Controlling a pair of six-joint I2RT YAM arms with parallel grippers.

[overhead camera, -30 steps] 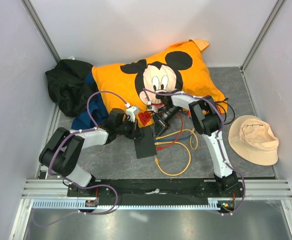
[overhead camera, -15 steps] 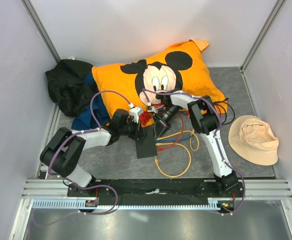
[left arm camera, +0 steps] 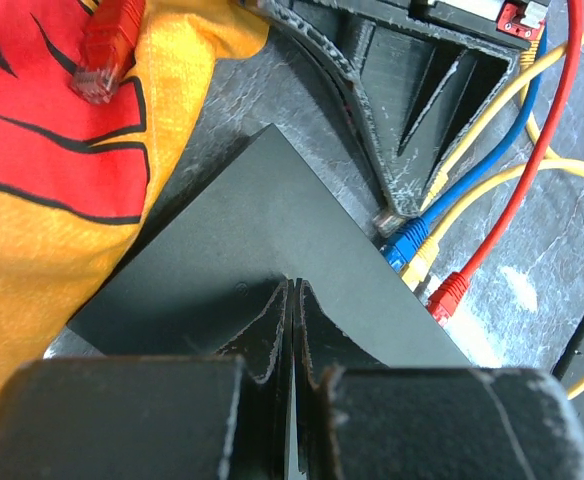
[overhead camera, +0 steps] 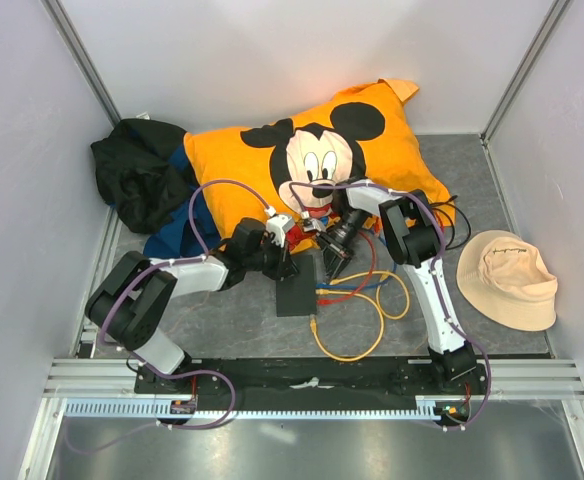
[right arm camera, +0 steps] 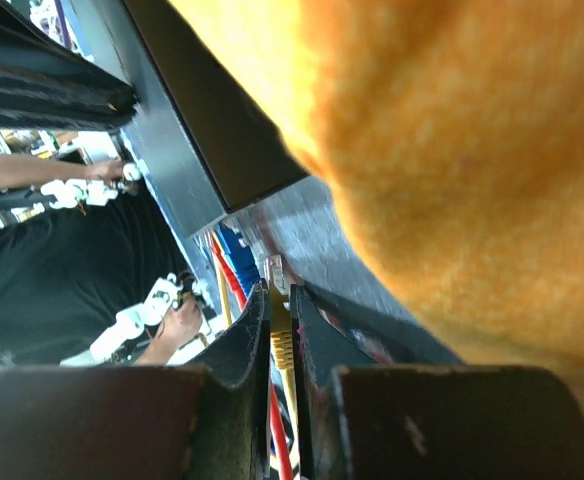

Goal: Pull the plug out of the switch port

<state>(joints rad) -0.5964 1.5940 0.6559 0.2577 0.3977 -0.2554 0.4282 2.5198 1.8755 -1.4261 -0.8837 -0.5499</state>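
The switch (overhead camera: 294,295) is a flat dark box lying on the grey floor; it also shows in the left wrist view (left arm camera: 262,225) and the right wrist view (right arm camera: 197,130). My left gripper (overhead camera: 284,268) is shut and its tips (left arm camera: 294,288) rest on the switch's top. My right gripper (overhead camera: 331,272) is shut on a clear-tipped yellow plug (right arm camera: 276,275) at the switch's port edge. I cannot tell whether that plug sits in a port. Blue (left arm camera: 404,243), yellow (left arm camera: 421,262) and red (left arm camera: 448,296) plugs sit along the same edge.
An orange Mickey Mouse pillow (overhead camera: 322,150) lies just behind the switch, with a loose red plug (left arm camera: 102,50) on it. Yellow cable loops (overhead camera: 357,320) trail toward the near edge. A black cloth heap (overhead camera: 137,175) lies at the left and a beige hat (overhead camera: 507,280) at the right.
My left gripper has moved right onto the switch's top. My right gripper has shifted slightly at the switch's port edge. The switch has shifted slightly.
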